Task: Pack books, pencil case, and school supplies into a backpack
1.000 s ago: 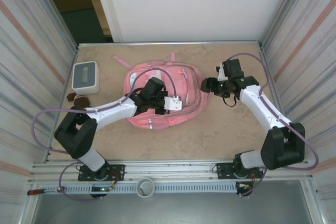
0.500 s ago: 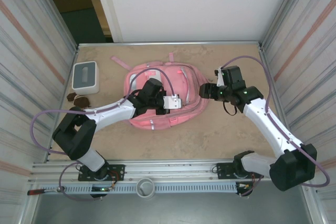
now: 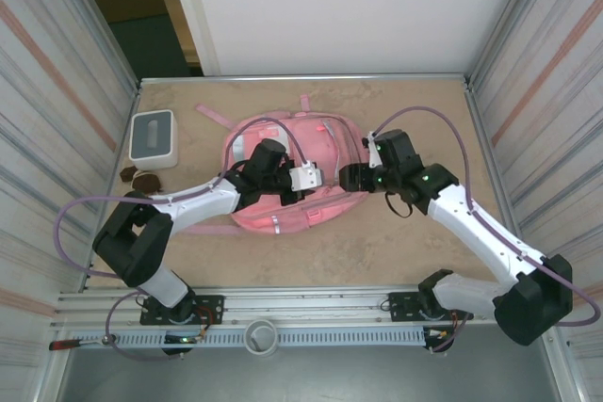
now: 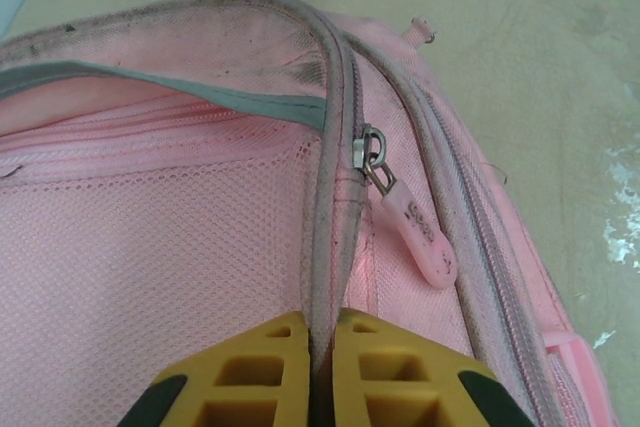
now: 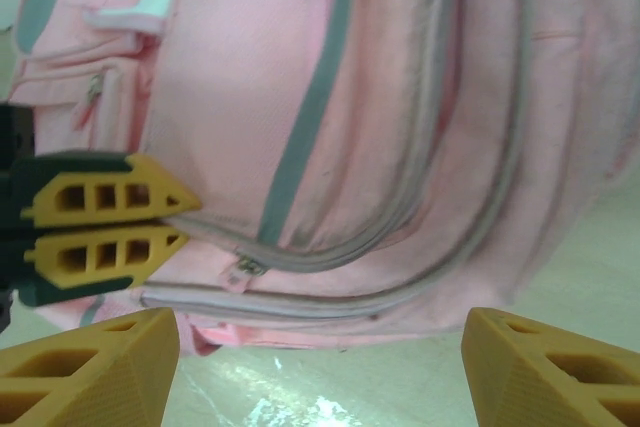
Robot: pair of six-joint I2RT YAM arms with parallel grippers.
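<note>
I see a white box (image 3: 153, 138) w/ grey top at the table's (image 3: 405, 251) far left; dark brown lumps (image 3: 139, 177) just beside it, too small to ID.

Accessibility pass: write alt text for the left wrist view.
The left fingers, yellow, pinch shut on the grey-edged zipper seam of a pink backpack. A pink zipper pull lies just right of the seam, with beige table beyond.
</note>
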